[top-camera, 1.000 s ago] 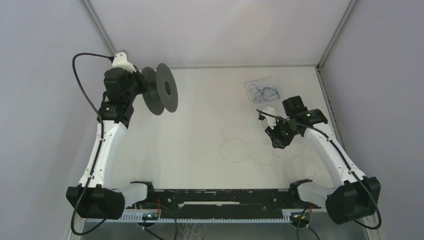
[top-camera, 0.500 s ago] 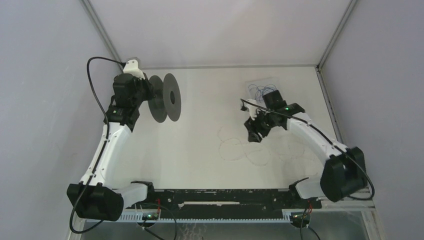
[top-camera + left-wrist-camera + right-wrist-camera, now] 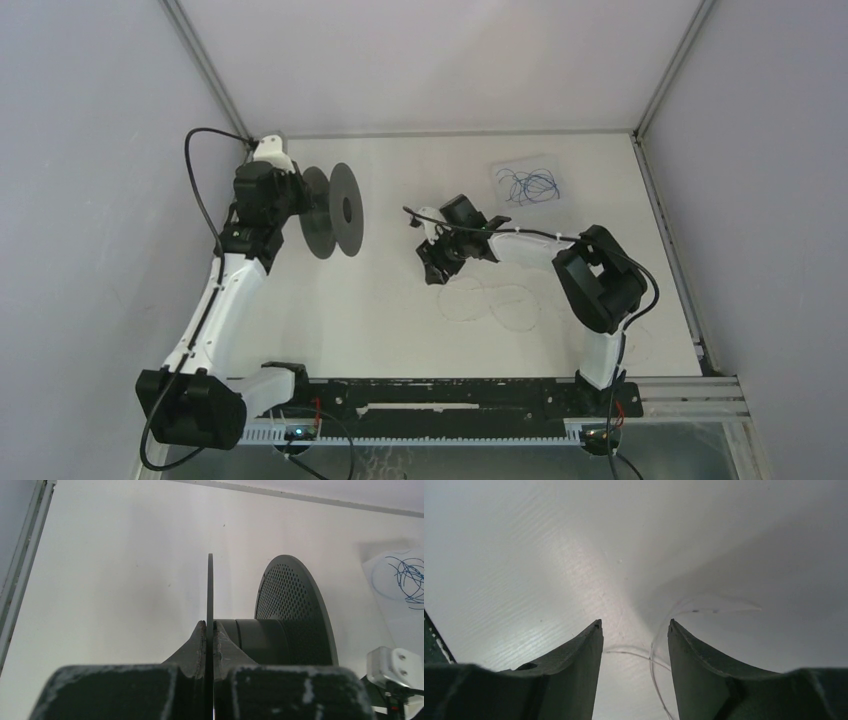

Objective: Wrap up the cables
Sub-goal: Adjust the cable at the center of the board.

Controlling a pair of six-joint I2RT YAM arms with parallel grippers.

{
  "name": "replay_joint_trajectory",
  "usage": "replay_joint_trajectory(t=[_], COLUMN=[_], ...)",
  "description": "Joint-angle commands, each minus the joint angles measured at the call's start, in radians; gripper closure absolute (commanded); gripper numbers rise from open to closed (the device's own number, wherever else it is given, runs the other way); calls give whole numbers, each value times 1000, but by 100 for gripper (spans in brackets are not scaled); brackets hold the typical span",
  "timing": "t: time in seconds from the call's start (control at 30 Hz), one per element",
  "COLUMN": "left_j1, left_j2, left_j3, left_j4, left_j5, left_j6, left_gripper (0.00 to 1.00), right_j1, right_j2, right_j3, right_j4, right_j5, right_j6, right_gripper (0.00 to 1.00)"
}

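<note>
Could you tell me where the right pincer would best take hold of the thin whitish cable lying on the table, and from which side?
Probably the cable strand at the left end of its loops, approached from straight above: it lies limp and flat on the table, and that strand runs across the gap of the open right pincer directly over it.

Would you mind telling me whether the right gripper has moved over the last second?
Yes. In the top view the right gripper has swung left, away from the blue wire tangle, and now hangs open over the cables.
</note>
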Motion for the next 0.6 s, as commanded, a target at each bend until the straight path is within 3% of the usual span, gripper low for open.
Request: replay_joint_trajectory(t=[0.0,0.3,0.57], left_j1=[-7,-7,-7], left_j2=[-68,-60,-59], left_j3=[-15,-40,-57], left_j4=[132,148,166], left_j5=[5,39,45], left_j6=[-14,-34,-41], left_gripper=[100,100,100], right_j1=[36,57,75], right_j2=[13,26,38], right_j3=[56,56,51], right_j4=[81,37,17], right_j5=[130,267,266], right_j6=[38,-12,-15], right_gripper=[43,47,49])
